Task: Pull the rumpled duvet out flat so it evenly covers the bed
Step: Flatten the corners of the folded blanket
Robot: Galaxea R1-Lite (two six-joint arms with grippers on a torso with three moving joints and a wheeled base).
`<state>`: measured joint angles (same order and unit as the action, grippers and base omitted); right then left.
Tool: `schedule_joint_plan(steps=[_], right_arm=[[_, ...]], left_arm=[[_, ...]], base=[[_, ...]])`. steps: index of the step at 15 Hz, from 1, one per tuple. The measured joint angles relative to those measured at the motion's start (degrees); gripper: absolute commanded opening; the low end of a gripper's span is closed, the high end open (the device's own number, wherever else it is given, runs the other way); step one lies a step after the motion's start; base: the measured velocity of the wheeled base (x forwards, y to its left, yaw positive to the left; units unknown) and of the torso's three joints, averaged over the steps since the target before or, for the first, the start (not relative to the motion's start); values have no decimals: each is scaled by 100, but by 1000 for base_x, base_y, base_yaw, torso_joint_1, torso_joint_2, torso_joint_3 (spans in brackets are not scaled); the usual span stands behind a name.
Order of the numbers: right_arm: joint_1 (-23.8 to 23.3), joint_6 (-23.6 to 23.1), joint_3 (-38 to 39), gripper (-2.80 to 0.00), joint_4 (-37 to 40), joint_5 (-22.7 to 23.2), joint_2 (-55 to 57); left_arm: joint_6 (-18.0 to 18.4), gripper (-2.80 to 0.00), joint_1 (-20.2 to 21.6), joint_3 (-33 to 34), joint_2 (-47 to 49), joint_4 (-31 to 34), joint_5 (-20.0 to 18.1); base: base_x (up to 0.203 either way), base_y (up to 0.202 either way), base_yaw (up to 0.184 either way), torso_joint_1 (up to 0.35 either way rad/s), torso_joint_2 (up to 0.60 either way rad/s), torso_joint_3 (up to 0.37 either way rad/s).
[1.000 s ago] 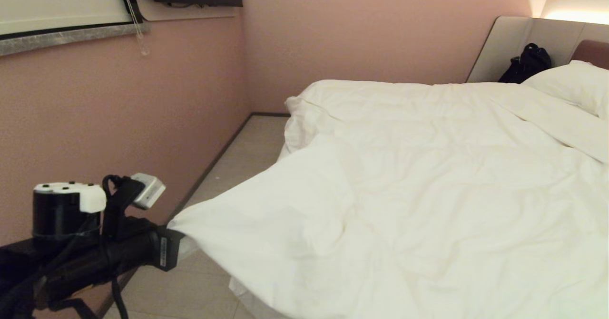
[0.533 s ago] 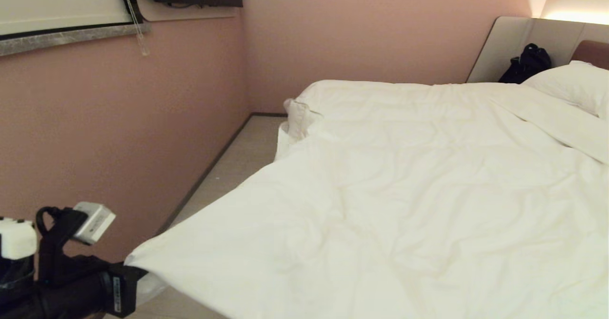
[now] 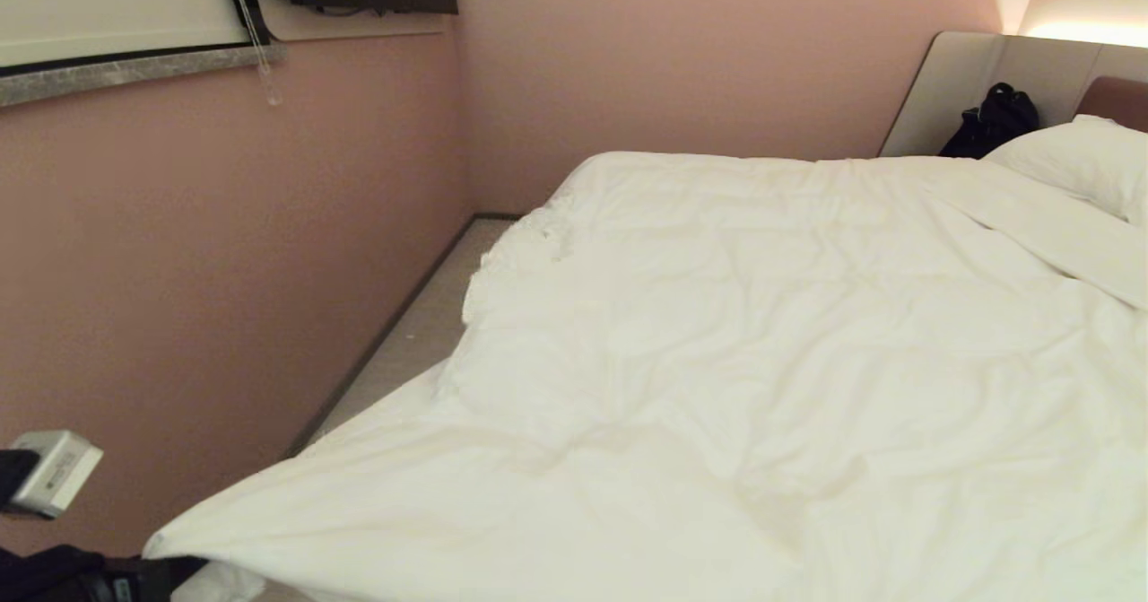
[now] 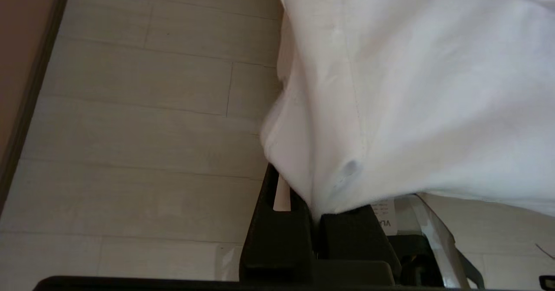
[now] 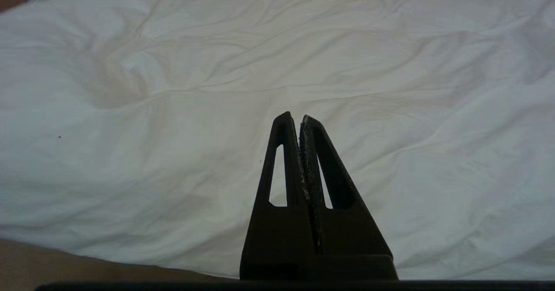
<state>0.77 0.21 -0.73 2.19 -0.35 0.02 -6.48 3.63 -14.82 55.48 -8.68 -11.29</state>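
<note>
The white duvet (image 3: 717,360) lies wrinkled over the bed, whose beige headboard panel (image 3: 960,82) shows at the far right. One corner is stretched into a taut point at the lower left of the head view. There my left gripper (image 3: 170,568) is shut on that corner, low over the floor beside the bed. In the left wrist view the black jaws (image 4: 315,215) pinch the seamed duvet corner (image 4: 412,100). My right gripper (image 5: 299,119) hangs shut and empty above the duvet (image 5: 173,109); it is outside the head view.
A pink wall (image 3: 224,270) runs close along the bed's foot, leaving a narrow strip of pale floor (image 3: 413,342). A white pillow (image 3: 1085,158) and a black bag (image 3: 991,122) lie at the headboard. A window sill (image 3: 134,68) juts from the wall.
My left gripper has drawn down and to the lower left of the head view, pulling the duvet corner with it. The duvet's far foot edge has slid out toward the wall.
</note>
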Motion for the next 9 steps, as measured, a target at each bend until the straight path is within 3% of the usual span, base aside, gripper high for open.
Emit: schedule_joint_plan(steps=[4,9], right_arm=[[0,-5,0,-280,-2,0,0],[0,-3,0,-280,-2,-5,0]], left_arm=[[-59,-280,72,33,-405,753,13],[-62,-280,75,35,-575,878,10]], base=[[0,0,0,0,0,0],[0,0,0,0,0,0]])
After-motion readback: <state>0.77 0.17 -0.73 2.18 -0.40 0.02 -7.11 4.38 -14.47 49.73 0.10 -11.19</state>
